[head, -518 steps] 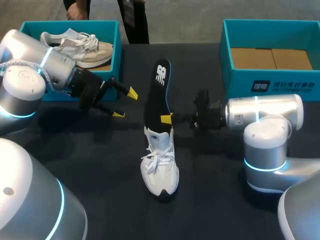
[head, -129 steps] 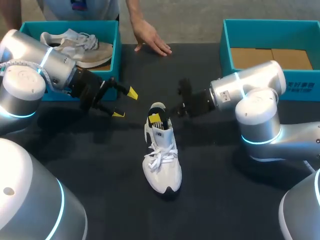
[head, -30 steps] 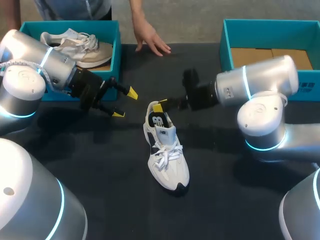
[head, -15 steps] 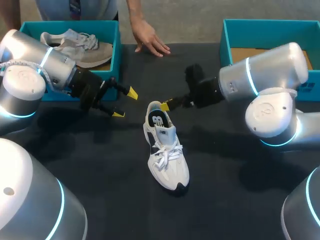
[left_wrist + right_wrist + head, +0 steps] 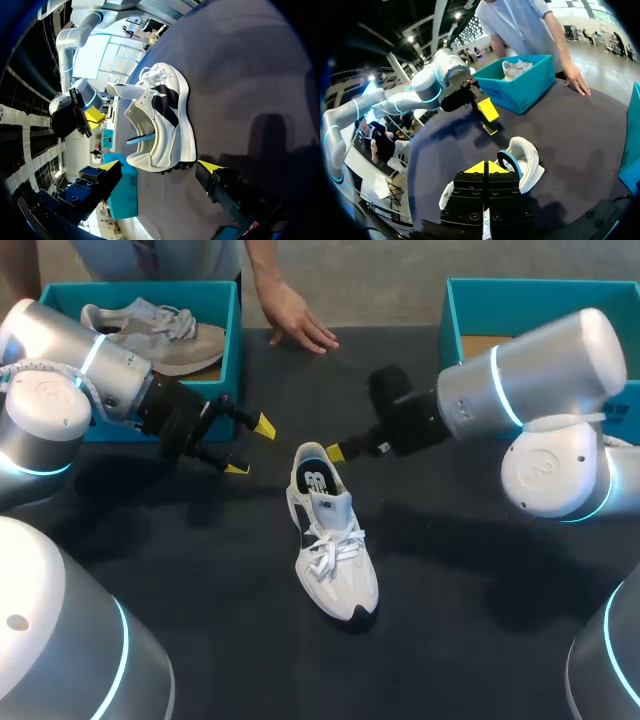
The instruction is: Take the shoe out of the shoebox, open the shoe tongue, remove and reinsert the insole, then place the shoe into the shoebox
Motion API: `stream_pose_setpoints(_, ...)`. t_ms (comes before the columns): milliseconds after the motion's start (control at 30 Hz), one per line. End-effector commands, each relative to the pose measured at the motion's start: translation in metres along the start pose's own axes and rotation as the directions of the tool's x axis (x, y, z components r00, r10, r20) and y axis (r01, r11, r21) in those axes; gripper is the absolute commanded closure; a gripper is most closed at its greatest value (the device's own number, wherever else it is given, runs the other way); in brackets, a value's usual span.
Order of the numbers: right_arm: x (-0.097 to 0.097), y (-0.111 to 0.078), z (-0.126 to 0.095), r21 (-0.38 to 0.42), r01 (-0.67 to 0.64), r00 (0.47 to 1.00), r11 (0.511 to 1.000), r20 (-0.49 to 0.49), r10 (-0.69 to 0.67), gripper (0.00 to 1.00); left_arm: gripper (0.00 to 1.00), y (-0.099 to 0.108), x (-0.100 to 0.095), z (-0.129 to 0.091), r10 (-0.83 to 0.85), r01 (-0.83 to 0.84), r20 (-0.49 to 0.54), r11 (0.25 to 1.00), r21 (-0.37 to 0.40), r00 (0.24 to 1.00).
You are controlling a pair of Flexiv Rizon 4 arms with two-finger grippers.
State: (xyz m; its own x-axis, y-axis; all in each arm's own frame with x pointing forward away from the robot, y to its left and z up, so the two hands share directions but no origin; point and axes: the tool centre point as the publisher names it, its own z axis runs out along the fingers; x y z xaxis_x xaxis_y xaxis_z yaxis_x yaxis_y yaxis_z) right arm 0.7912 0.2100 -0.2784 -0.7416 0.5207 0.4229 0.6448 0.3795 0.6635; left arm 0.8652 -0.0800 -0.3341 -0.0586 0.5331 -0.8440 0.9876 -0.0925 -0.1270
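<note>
White shoe (image 5: pixel 331 545) upright; my right gripper (image 5: pixel 335 452), tips pressed together, hangs by its heel. I'd spread before gripping. Left gripper (image 5: pixel 250 447) is spread beside it.

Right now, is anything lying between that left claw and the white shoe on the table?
No. In the head view, only bare dark table separates the left gripper from the shoe. The gripper is open and empty.
</note>
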Motion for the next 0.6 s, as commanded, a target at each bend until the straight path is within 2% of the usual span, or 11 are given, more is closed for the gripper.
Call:
stream_pose_setpoints(33, 0.0085, 0.0024, 0.0031, 0.06, -0.025, 0.991, 0.998, 0.135, 0.016, 1.0, 0.0, -0.0011, 0.0002, 0.0006, 0.002, -0.002, 0.0, 1.0, -0.003, 1.0)
stream_pose_setpoints(100, 0.0096, 0.0026, 0.0032, 0.073, -0.032, 0.988, 0.997, 0.154, 0.02, 1.0, 0.0, -0.0011, 0.0002, 0.0006, 0.002, -0.002, 0.0, 1.0, -0.003, 1.0)
stream_pose_setpoints(167, 0.0171, 0.0051, 0.0025, 0.11, -0.043, 0.976, 0.993, 0.218, 0.018, 1.0, 0.0, -0.0011, 0.0002, 0.0006, 0.002, -0.002, 0.0, 1.0, -0.003, 1.0)
stream_pose_setpoints(600, 0.0171, 0.0051, 0.0025, 0.11, -0.043, 0.976, 0.993, 0.218, 0.018, 1.0, 0.0, -0.0011, 0.0002, 0.0006, 0.002, -0.002, 0.0, 1.0, -0.003, 1.0)
